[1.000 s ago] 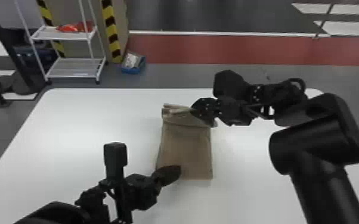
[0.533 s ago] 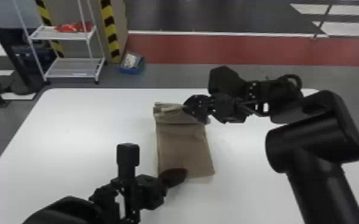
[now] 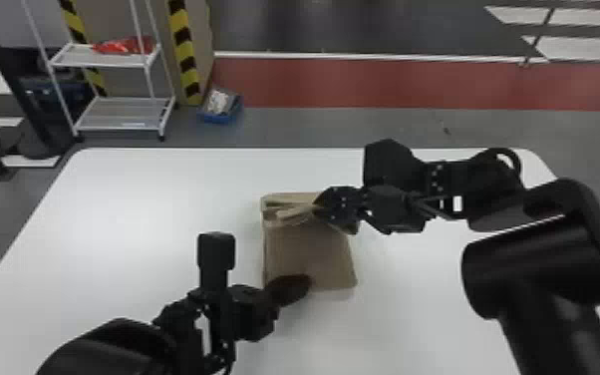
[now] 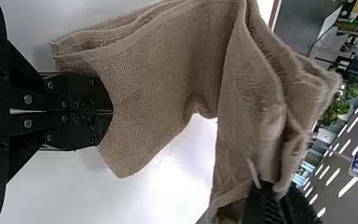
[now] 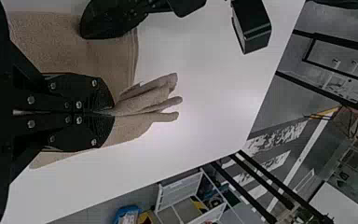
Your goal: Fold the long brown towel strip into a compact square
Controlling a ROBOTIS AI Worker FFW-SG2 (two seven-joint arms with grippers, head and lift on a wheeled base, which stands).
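Note:
The brown towel point(image 3: 314, 254) lies layered on the white table, its far part bunched and lifted. In the head view my right gripper point(image 3: 318, 205) pinches that far part; the right wrist view has the right gripper point(image 5: 113, 112) shut on several gathered folds. My left gripper point(image 3: 306, 283) is over the near end of the towel in the head view. In the left wrist view the left gripper point(image 4: 112, 112) has its fingers together against the towel's near end; whether cloth is caught between them is hidden. Layered edges of the towel point(image 4: 158, 70) stand up beside it.
The white table point(image 3: 129, 209) surrounds the towel. Beyond its far edge stand a white shelf rack point(image 3: 119, 119) with a red item and a blue bin point(image 3: 220, 118) on the floor. Both arms reach over the table, from the lower left and the right.
My right gripper has shifted toward the near side and slightly down with the far folds in it. The left gripper has moved right along the towel's near end. The bunched folds have come slightly nearer.

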